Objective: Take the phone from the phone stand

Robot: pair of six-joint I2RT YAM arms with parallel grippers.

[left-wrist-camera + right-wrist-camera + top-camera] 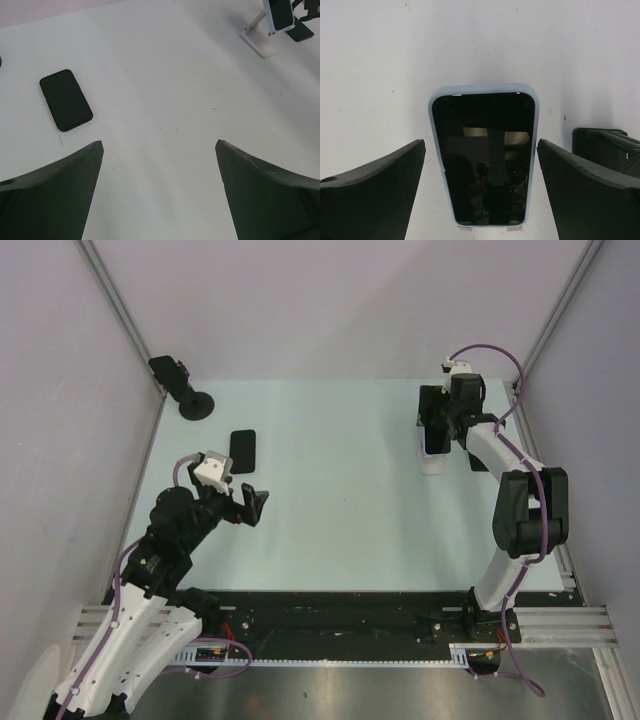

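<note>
We see the phone (484,155), a dark screen in a pale blue case, resting in the white phone stand (260,40) at the far right of the table (175,90). The right gripper (480,144) has its jaws spread wide. The phone shows between the two fingers and touches neither of them. The left gripper (160,145) is released too, holding nothing, over bare table. A second black phone (66,100) lies flat on the table near it.
</note>
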